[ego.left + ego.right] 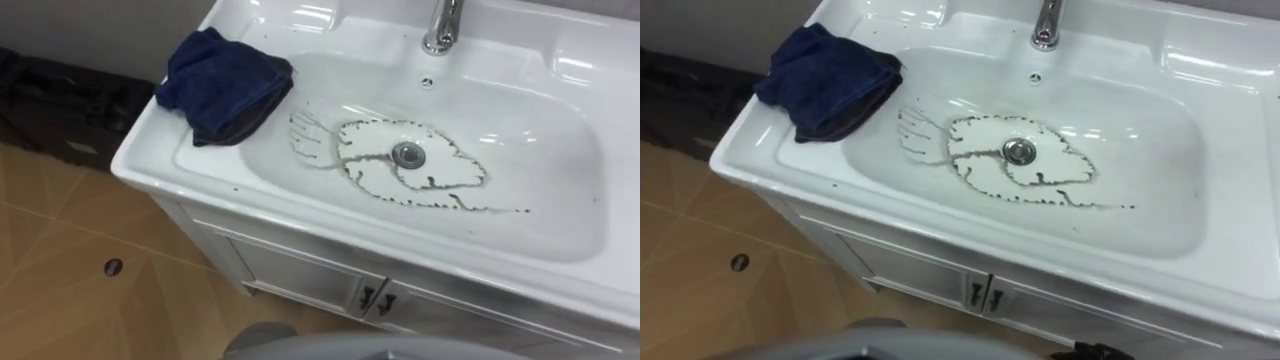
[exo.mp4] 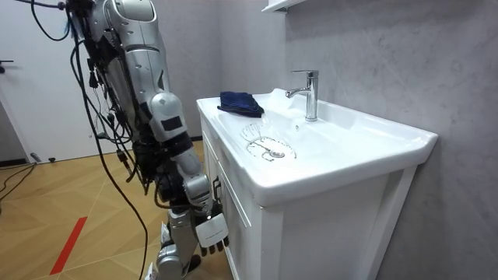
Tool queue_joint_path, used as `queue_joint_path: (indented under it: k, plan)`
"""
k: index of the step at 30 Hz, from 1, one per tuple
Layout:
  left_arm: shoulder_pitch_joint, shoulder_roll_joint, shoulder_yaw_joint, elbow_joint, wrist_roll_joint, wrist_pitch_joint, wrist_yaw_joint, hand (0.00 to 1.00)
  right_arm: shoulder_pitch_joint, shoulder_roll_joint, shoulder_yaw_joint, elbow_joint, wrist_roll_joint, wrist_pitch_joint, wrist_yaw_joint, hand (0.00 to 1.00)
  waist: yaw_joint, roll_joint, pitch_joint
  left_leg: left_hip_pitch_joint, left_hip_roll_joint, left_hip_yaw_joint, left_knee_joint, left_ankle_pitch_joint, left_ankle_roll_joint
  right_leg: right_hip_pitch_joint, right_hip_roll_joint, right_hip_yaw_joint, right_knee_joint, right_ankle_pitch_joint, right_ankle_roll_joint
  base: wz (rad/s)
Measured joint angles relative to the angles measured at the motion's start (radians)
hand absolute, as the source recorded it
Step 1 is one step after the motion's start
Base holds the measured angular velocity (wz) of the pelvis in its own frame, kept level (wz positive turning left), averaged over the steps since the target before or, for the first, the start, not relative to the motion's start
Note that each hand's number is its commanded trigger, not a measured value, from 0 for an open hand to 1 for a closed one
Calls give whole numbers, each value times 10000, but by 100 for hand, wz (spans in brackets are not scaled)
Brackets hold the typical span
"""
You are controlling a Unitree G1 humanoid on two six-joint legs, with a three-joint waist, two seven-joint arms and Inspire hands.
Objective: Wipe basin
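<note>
Progress: not started, by my reading; a dark grime ring (image 1: 372,178) and streaks lie around the drain (image 1: 408,154).
Left to do: pick up the cloth, then wipe the whole bowl.
Cloth (image 1: 225,85): dark blue, soft, crumpled and folded, on the basin's left rim, overhanging the bowl.
Basin (image 1: 560,190): glossy white ceramic, a rounded rectangle under a chrome tap (image 1: 442,25).
Right hand (image 2: 208,232): hangs low before the basin's cabinet (image 2: 233,194), fingers loose, holding nothing.
</note>
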Motion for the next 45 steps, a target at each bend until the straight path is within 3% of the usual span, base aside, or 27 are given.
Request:
queue_joint_path:
  k: [3,7,8,11,13,16,19,21,24,29,32,35,39,45]
  plan:
    - [-30,20,728,-527,-975,-413,1071,0,3,-5,-144,5,-26,-32,-12,0,160,116,2,-52,-77,-170,-53,105,15,72,-19,-108,-109,0,1,18]
    - [-7,35,1227,-1862,-1757,-547,2160,0,46,-60,-221,-19,-51,-169,-12,0,363,236,10,-48,-66,-186,-220,239,-3,-28,-44,-87,-112,-5,6,0]
    - [-37,47,1317,-2274,-1845,-836,2520,0,39,-82,-246,-20,-127,-282,-19,0,411,275,40,-59,-78,-187,-251,282,-19,-43,-44,-97,-133,-5,6,0]
    - [-77,82,1458,-3177,-2093,-1441,3394,0,66,-154,-268,-47,-380,-553,-51,0,480,391,29,-111,-92,-151,-323,352,-51,-125,-54,-105,-185,-53,-10,-3]
    - [-115,103,1502,-3941,-2099,-1531,3924,0,94,-182,-252,-70,-460,-687,-55,0,489,422,21,-189,-145,-78,-320,379,-68,-179,-51,-67,-302,-104,-66,-6]
    - [-115,133,1533,-5187,-2112,-2024,4673,0,244,-209,-267,-79,-462,-907,-55,0,529,433,9,-181,-153,-28,-374,432,-73,-200,-60,-49,-307,-132,-84,-1]
    - [-129,178,1704,-6776,-2096,-2133,5326,0,319,-224,-360,-125,-721,-998,-34,0,537,442,-11,-167,-165,-35,-397,426,-77,-220,-74,-11,-302,-159,-82,-2]
    - [-306,313,1703,-7726,-1989,-2458,5754,0,345,-253,-355,-204,-932,-1071,-16,0,558,465,-23,-106,-183,-25,-415,429,-74,-211,-100,27,-281,-164,-74,-2]
    - [-568,454,1737,-8837,-1495,-2660,6027,0,457,-252,-357,-229,-1179,-1312,35,0,538,455,-20,-46,-175,21,-525,428,-73,-210,-123,41,-263,-163,-74,-4]
    - [-856,818,1757,-10424,-515,-2857,6379,0,469,-252,-360,-63,-1193,-1396,44,0,450,469,-11,213,-146,202,-732,425,-70,-136,-154,279,-217,-158,-72,-12]
    - [-1053,861,1632,-11570,-502,-2862,6378,0,332,-227,-336,-64,-1141,-1421,47,0,249,461,-1,174,-127,239,-731,422,-69,-176,-153,283,-224,-152,-72,-4]
    - [-1446,861,1496,-11890,118,-2885,6291,0,341,-239,-316,-61,-1087,-1430,51,0,203,499,8,205,-79,356,-752,410,-77,-189,-128,442,-223,-133,-87,-10]
    - [-1454,861,1163,-12370,1264,-2889,6044,0,248,-244,-330,-9,-1039,-1452,112,0,-92,509,33,187,-64,390,-746,409,-78,-226,-122,535,-216,-127,-93,-3]
    - [-1457,861,598,-13200,1541,-2895,5655,0,251,-263,-334,-18,-708,-1434,209,0,-382,496,42,277,-47,433,-743,408,-73,-203,-126,640,-137,-124,-90,-1]
